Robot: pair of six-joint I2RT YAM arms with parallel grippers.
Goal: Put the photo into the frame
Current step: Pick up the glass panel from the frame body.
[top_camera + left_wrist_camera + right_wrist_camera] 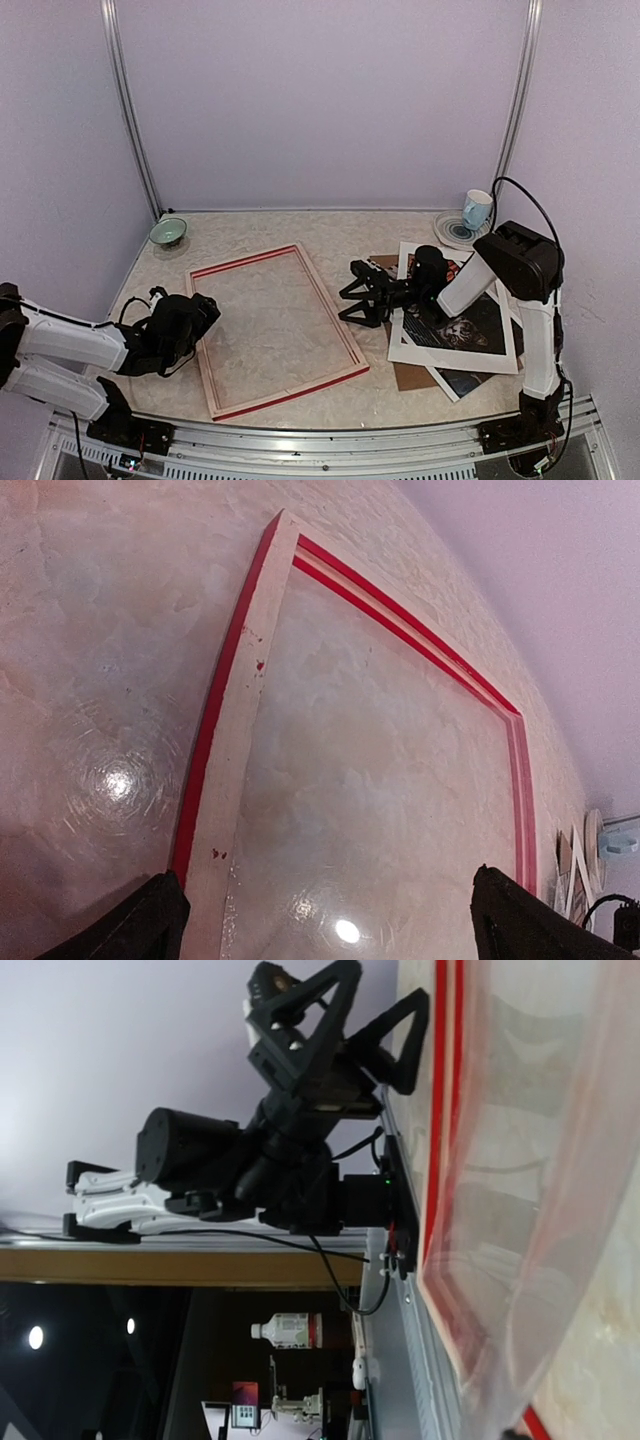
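Between frame [352, 345] edge and photo [465, 330], right jaws apart

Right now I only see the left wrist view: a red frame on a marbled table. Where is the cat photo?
Observer: The photo lies to the right of the frame, under a white card mat.
Operator: Is the other claw holding it?
Observer: No. The right gripper is open with nothing in it, between the frame and the mat.
Operator: Anything else on the table?
Observer: A green bowl sits in the far left corner.
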